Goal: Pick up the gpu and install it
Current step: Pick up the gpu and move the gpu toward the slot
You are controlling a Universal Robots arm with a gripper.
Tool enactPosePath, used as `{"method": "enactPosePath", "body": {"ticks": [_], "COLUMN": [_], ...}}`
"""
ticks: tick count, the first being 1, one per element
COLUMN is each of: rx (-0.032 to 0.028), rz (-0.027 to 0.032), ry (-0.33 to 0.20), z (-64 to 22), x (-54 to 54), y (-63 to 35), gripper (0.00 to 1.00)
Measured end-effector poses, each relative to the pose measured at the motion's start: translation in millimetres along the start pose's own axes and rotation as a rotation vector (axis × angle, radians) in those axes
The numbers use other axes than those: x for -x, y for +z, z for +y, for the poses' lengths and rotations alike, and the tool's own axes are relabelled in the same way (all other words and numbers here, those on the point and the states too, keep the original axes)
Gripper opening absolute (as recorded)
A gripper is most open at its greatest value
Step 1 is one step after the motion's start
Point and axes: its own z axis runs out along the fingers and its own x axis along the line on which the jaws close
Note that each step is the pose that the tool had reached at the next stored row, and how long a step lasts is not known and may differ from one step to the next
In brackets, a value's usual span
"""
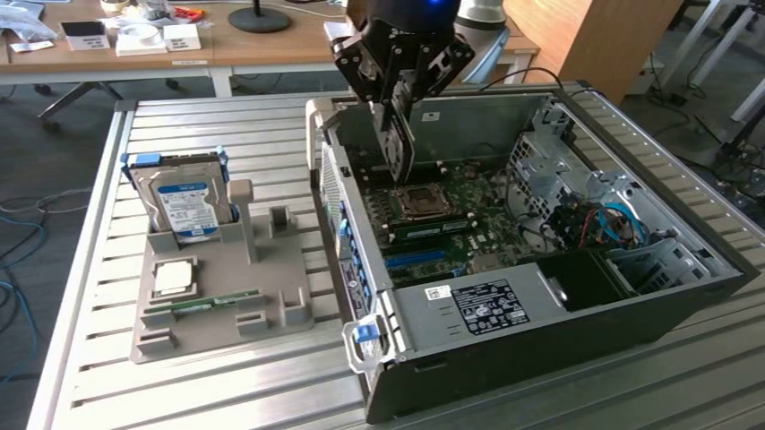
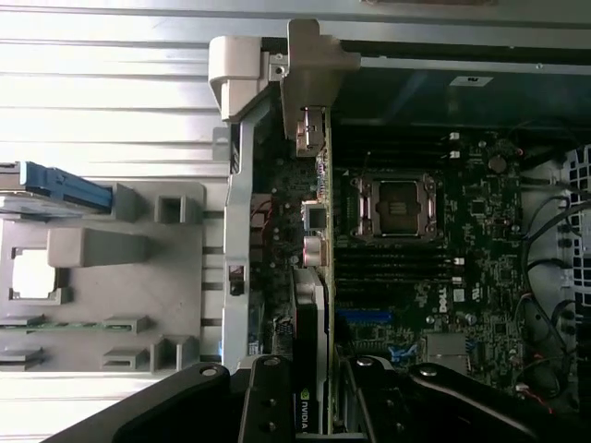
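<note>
The jaws are closed to a narrow gap on the gpu and hold it by its upper edge, so the card hangs upright with its long edge down. In the wrist view the card is seen from its edge, running between the two black fingers, with its metal bracket at the far end. The gpu is inside the open computer case, over the motherboard, just beside the processor socket and near the case wall at the exterior view's left. Whether its lower edge touches the board, I cannot tell.

The case lies on its side, open face up, on a surface made of pale metal slats with grooves between them. On the same surface, just beside the case at the exterior view's left, lies a grey holder. It carries a hard drive with a blue label, standing upright in a slot, and a green memory stick standing on its long edge near the front.

Behind the surface stands a wooden desk with small white boxes and a round black lamp base on it. A wooden cabinet is at the exterior view's right of the desk. The floor is dark grey, and blue cables lie on it at the exterior view's left.
</note>
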Motion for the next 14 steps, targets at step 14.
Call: {"method": "enactPosePath", "body": {"ticks": [14], "rx": [0.0118], "rz": [0.0002], "ry": [0.000], "z": [0.4], "x": [20.1], "y": [0.6], "gripper": [0.27]}}
